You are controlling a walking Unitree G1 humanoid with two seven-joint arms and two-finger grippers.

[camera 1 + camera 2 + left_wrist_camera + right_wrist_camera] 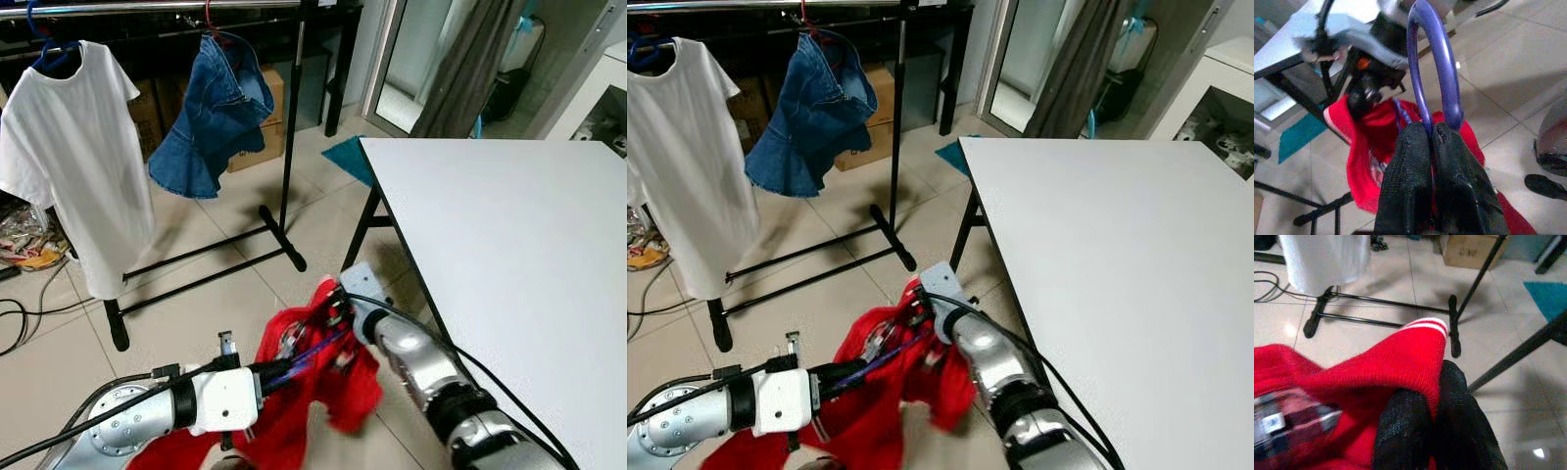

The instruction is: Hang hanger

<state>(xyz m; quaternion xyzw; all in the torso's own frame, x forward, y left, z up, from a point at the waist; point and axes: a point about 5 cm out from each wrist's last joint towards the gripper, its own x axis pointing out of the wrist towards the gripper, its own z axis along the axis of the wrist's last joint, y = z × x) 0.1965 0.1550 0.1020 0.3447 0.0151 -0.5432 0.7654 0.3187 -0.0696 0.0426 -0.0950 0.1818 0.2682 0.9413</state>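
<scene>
Low down, between the clothes rack (284, 147) and the white table (509, 264), the robot holds a red sweater (313, 392) with both arms. The sweater has white stripes at one edge and it sits on a purple hanger (1435, 73).

The left gripper (1431, 142) has its two black fingers squeezed tight on the hanger, right at the bottom of the hook. The hook curves up over the fingers. In the head view the left gripper (284, 372) points across at the sweater, and the purple hanger (309, 357) runs from it into the red cloth.

The right gripper (1436, 404) has its fingers pinched together on the red sweater (1352, 382), close to the striped edge. In the head view the right gripper (338, 308) is at the top of the sweater, just beside the table's black leg.

The sweater hangs down above the tiled floor (196, 313), in front of the rack.

On the rack's top bar, a white T-shirt (78, 157) hangs on a blue hanger (49, 49). Next to it hangs a blue denim skirt (216, 117) on a red hanger (211, 24). Cardboard boxes (265, 117) sit behind the rack. Black cables (20, 313) lie on the floor by the T-shirt
</scene>
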